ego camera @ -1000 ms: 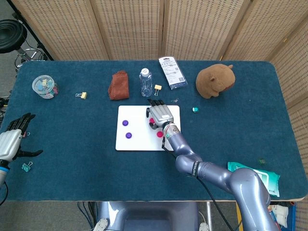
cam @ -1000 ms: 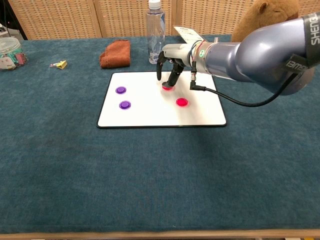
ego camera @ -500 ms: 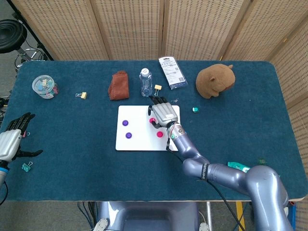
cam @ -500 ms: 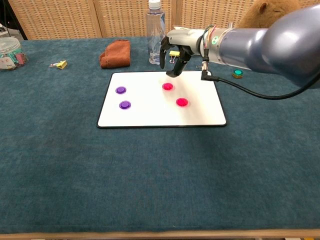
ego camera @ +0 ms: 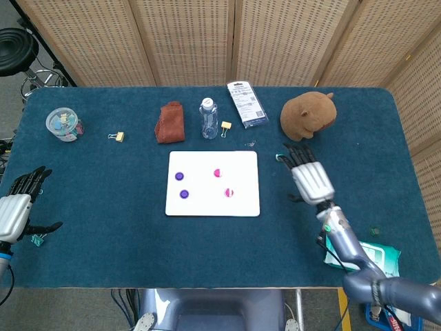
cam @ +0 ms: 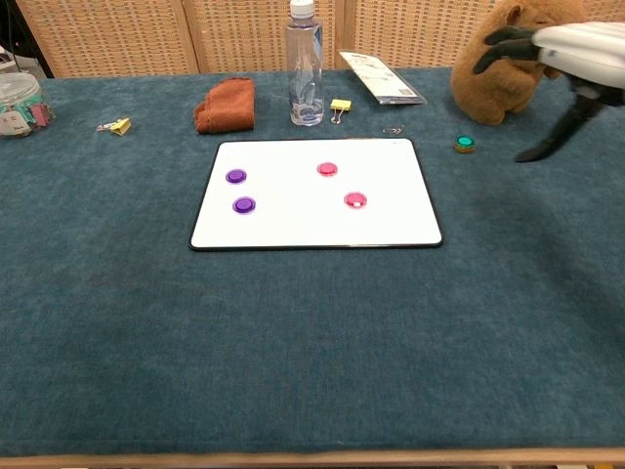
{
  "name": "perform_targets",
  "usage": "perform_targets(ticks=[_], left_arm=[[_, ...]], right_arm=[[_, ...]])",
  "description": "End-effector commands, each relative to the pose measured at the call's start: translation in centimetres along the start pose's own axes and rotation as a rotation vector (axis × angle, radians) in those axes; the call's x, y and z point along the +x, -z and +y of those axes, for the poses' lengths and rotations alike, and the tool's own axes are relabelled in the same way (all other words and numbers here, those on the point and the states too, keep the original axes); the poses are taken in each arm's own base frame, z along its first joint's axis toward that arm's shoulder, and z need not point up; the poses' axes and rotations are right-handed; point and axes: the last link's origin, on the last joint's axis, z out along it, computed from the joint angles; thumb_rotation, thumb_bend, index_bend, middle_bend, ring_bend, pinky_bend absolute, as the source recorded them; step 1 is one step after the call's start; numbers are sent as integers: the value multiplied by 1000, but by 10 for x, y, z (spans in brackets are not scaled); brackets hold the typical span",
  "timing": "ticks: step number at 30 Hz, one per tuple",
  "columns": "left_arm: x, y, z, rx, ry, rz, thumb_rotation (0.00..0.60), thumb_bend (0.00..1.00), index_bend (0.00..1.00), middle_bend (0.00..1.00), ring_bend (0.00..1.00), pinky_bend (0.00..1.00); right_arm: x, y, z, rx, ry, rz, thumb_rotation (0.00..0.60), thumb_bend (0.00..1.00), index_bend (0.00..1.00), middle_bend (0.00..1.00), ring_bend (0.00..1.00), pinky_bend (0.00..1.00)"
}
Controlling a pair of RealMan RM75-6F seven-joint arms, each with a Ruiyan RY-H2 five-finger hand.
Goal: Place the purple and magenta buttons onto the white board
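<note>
Head view shows the white board (ego camera: 212, 207) at the middle of the frame carrying two purple buttons (ego camera: 179, 176) on its left half and two magenta buttons (ego camera: 218, 172) on its right half, all lying flat and apart. Right hand (ego camera: 307, 177) hovers right of the board, fingers spread and holding nothing; left hand (ego camera: 15, 210) sits at the far left edge, also spread and empty. To my eye placing looks finished; any next move is just parking the arms.
</note>
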Motion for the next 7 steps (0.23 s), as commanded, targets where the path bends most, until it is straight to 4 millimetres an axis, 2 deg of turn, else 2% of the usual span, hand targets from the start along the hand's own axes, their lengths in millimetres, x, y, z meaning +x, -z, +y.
perform_targets(ticks=[1, 3, 7], left_arm=[[-5, 13, -4, 5, -5, 16, 600, 35, 0, 0, 0, 0], [-7, 19, -9, 14, -20, 39, 600, 35, 0, 0, 0, 0], [-10, 27, -16, 27, -27, 65, 600, 36, 0, 0, 0, 0]], right_arm=[[4, 71, 45, -33, -6, 29, 600, 0, 77, 0, 0, 0], [6, 94, 59, -58, -1, 40, 600, 0, 55, 0, 0, 0], [8, 126, 75, -102, -19, 68, 600, 0, 35, 0, 0, 0]])
